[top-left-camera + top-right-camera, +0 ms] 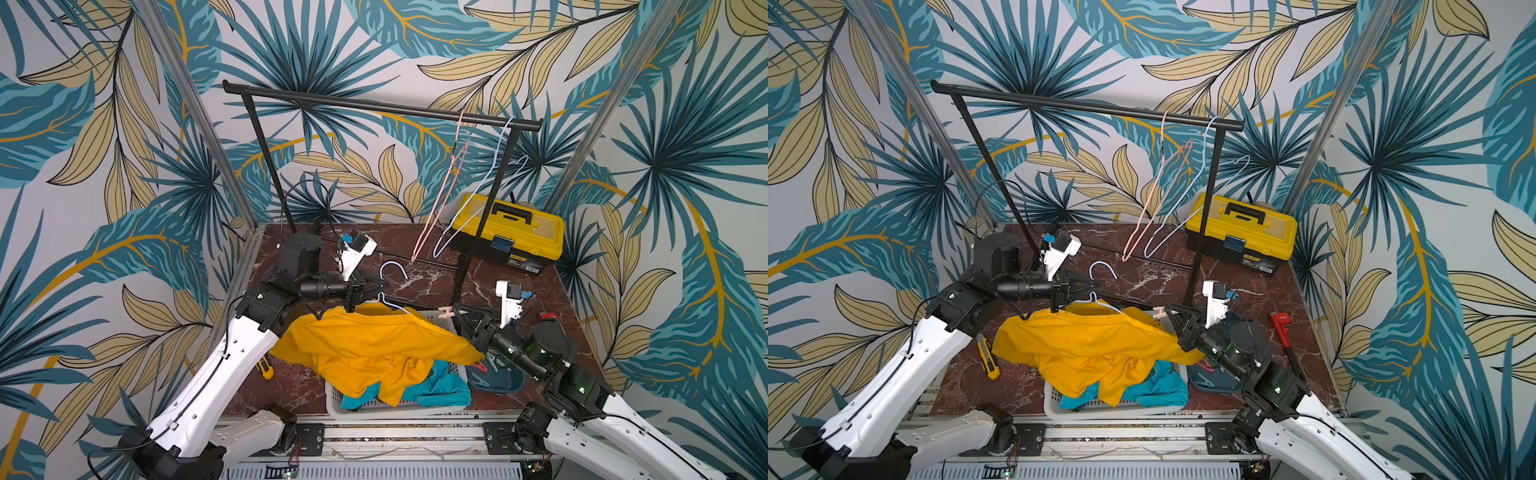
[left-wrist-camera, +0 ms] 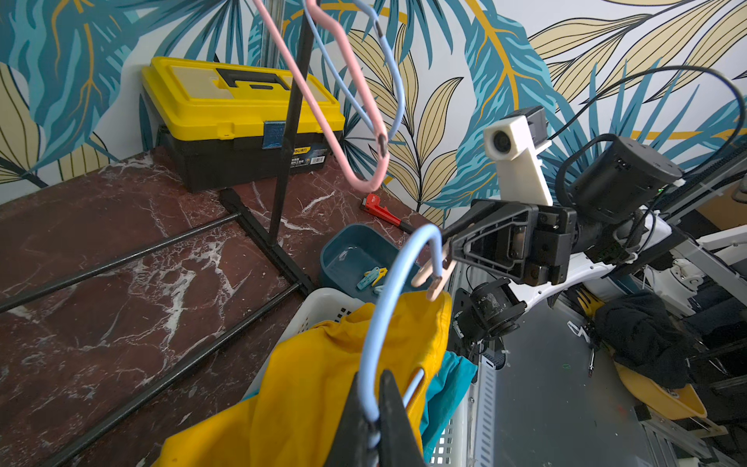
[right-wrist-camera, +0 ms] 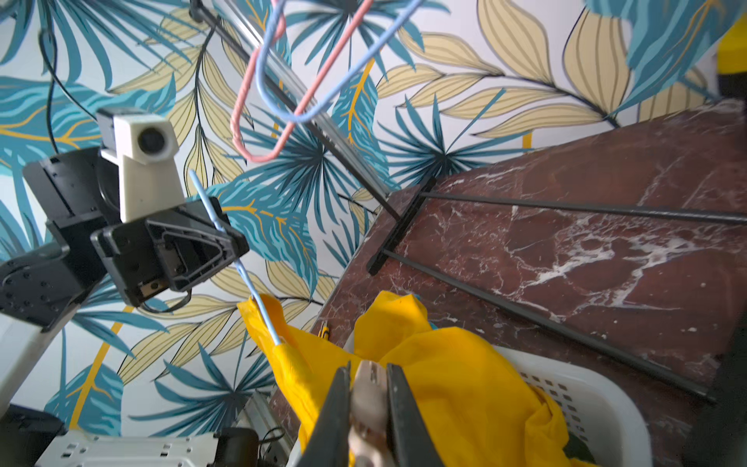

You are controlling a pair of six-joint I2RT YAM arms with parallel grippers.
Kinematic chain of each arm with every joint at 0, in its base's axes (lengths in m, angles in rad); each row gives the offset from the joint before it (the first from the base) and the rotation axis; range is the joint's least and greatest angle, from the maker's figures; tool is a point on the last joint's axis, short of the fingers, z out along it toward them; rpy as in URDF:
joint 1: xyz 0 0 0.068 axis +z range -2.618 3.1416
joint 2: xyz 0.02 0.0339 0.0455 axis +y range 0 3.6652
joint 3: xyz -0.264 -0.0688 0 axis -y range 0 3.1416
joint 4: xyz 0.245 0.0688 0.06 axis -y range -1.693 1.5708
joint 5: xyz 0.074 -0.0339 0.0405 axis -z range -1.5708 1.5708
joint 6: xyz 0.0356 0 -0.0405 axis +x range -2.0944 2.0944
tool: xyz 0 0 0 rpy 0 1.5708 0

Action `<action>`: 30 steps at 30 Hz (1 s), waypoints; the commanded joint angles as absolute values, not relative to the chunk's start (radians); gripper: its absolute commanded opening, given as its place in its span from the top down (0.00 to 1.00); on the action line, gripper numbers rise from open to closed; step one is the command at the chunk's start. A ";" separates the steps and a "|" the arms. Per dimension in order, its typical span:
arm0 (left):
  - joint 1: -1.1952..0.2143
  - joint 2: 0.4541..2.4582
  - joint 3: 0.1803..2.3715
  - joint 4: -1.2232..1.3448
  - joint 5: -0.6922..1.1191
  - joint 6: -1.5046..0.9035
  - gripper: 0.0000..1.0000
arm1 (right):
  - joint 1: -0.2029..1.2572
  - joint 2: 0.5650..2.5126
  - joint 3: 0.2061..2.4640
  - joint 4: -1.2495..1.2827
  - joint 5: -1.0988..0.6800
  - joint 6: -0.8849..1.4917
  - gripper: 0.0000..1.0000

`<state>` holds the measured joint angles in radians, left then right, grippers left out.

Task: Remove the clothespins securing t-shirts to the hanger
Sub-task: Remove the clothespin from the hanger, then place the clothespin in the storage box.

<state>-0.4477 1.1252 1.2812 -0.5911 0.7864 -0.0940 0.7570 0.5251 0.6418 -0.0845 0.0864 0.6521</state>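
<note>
1. The left tool (image 2: 374, 402) is clamped on the wire neck of the blue hanger (image 2: 367, 364), holding it above the bench (image 1: 415, 282).
2. The yellow t-shirt (image 1: 365, 340) drapes from that hanger, its lower part slumped into the white basket (image 1: 374, 412) over a turquoise t-shirt (image 1: 440, 390).
3. The right tool (image 3: 368, 378) pinches a tan clothespin (image 3: 370, 396) at the yellow shirt's shoulder; whether the peg bites the cloth cannot be told.
4. Other clothespins (image 2: 370, 277) lie in a dark blue tray (image 2: 347, 250) beside the basket.
</note>
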 commanded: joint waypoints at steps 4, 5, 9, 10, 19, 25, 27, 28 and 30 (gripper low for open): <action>-0.441 1.114 1.284 -0.575 0.793 -0.086 1.00 | 0.756 0.375 0.650 -0.425 0.470 0.714 0.85; -0.442 1.115 1.285 -0.575 0.790 -0.087 1.00 | 0.756 0.359 0.652 -0.497 0.531 0.744 0.85; -0.441 1.118 1.296 -0.575 0.793 -0.087 1.00 | 0.756 0.303 0.659 -0.815 0.739 0.946 0.84; -0.441 1.119 1.297 -0.575 0.792 -0.085 1.00 | 0.757 0.291 0.658 -0.883 0.769 0.999 0.82; -0.442 1.116 1.309 -0.575 0.781 -0.086 1.00 | 0.757 0.277 0.632 -1.060 0.822 1.161 0.56; -0.441 1.109 1.309 -0.576 0.774 -0.088 1.00 | 0.756 0.298 0.634 -1.017 0.804 1.122 0.36; -0.440 1.108 1.308 -0.575 0.772 -0.089 1.00 | 0.757 0.291 0.625 -0.930 0.759 1.033 0.34; -0.442 1.105 1.309 -0.575 0.768 -0.087 1.00 | 0.756 0.286 0.615 -0.862 0.717 0.967 0.33; -0.440 1.103 1.308 -0.575 0.761 -0.087 1.00 | 0.756 0.289 0.603 -0.751 0.634 0.878 0.33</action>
